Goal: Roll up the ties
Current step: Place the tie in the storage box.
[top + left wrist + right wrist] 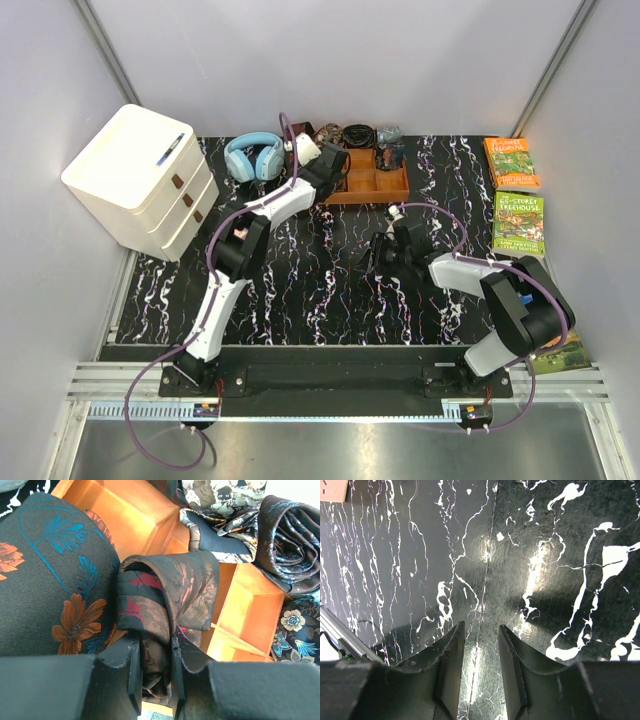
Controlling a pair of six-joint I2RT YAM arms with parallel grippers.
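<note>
- At the far edge of the bench [300, 290], the left end effector [155, 652] is reaching over the orange-brown wooden tray [130, 515].
- Its two fingers are pinched onto a folded, bunched dark brown tie [165, 595] with a red and tan pattern, and the fabric fills the narrow gap between them.
- That tie hangs over the tray's dividers. I cannot tell whether it touches the tray floor.
- Just to its left and touching it lies a black tie with blue leaves and orange flowers [55, 580].
- More rolled ties [285, 525] are crowded at the tray's far side.
- Near the middle of the bench, the right end effector [481, 630] points down at the black, white-veined surface. Its fingers are partly apart and hold nothing, with bare bench showing between them.
- A white drawer unit [140, 180] stands at the left, blue headphones [253, 155] lie beside the tray, and books [518, 222] lie along the right edge.
</note>
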